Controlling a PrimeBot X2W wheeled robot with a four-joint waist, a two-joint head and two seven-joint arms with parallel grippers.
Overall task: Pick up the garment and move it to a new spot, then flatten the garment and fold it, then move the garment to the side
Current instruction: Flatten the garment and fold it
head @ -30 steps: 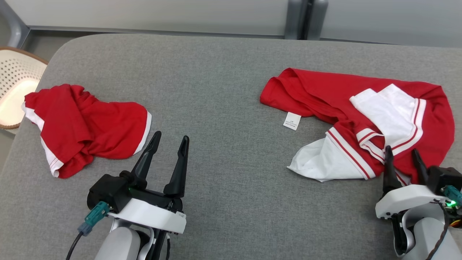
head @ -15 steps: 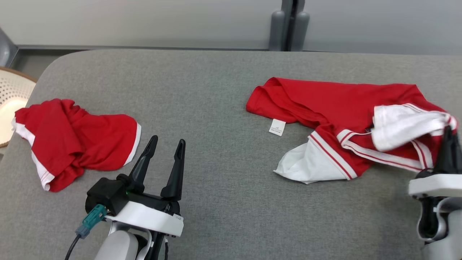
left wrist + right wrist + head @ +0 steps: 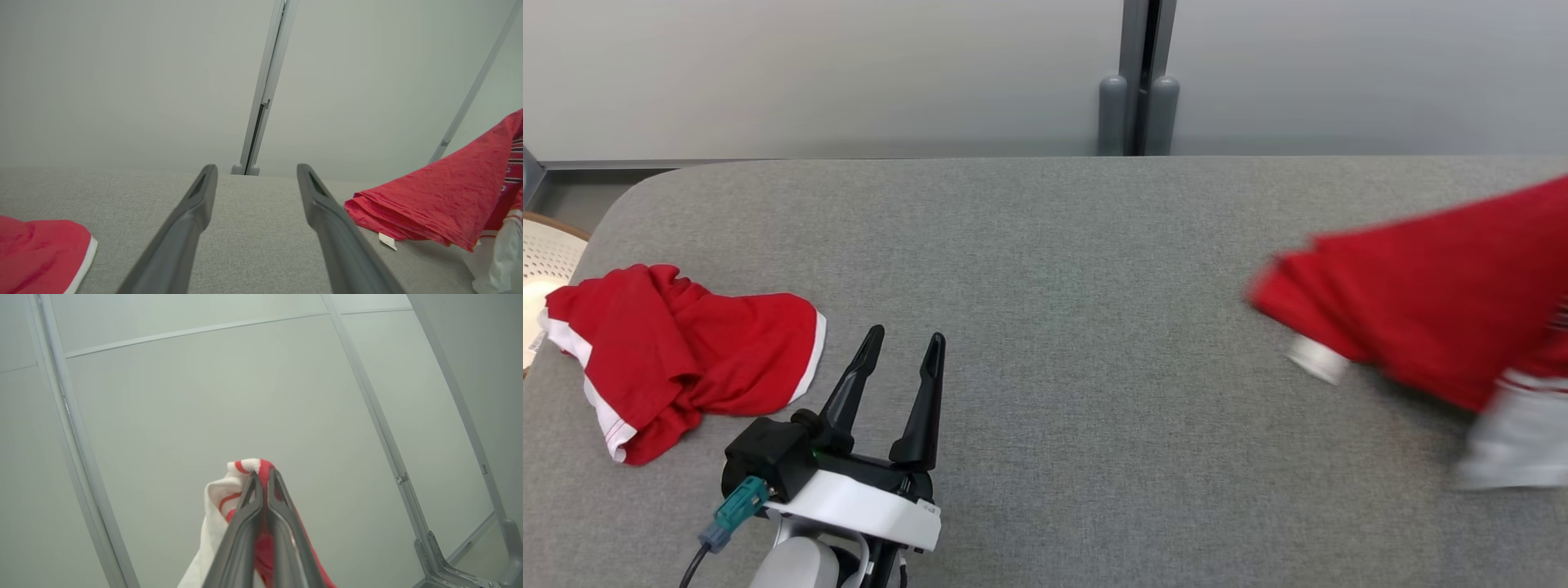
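Observation:
A red garment (image 3: 1429, 318) with white striped trim hangs lifted and motion-blurred at the right of the head view; its low end still reaches the grey surface (image 3: 1054, 310). The left wrist view shows it as a red garment (image 3: 433, 204) rising to the right. My right gripper (image 3: 263, 477) is shut on a bunch of its red and white cloth, pointing up at the wall. My left gripper (image 3: 903, 343) stands open over bare grey surface, nothing between its fingers (image 3: 192, 220). A second red garment (image 3: 678, 351) lies crumpled at the far left.
A perforated white basket (image 3: 543, 261) stands off the surface's left edge. Pale wall panels with a grey post (image 3: 1137, 82) run behind the far edge. Bare grey surface stretches between the two garments.
My right gripper closed on the right garment's trim and raised it, out of the head view; the garment swung up and rightward. The head camera tilted up. My left gripper stayed put.

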